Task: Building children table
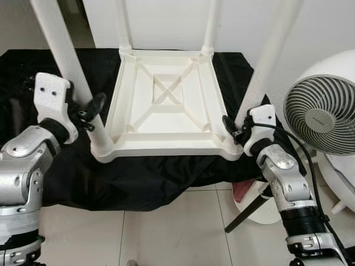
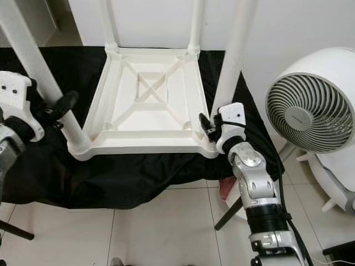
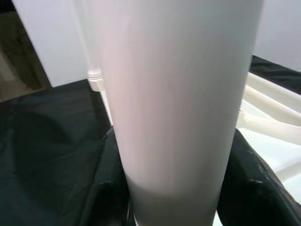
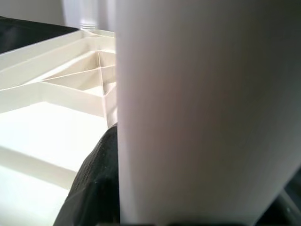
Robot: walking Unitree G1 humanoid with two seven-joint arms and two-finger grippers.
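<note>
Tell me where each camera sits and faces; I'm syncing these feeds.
Left eye: head, looking down at upturned table; both arms, left claw on near-left leg.
Right eye: same scene; right claw at near-right leg.
Left wrist: along its fingers, at its leg.
Right wrist: likewise.
Eyes share the fan.

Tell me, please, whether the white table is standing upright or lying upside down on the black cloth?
Upside down: the table shows its ribbed underside on the black cloth, and its legs point up.
</note>
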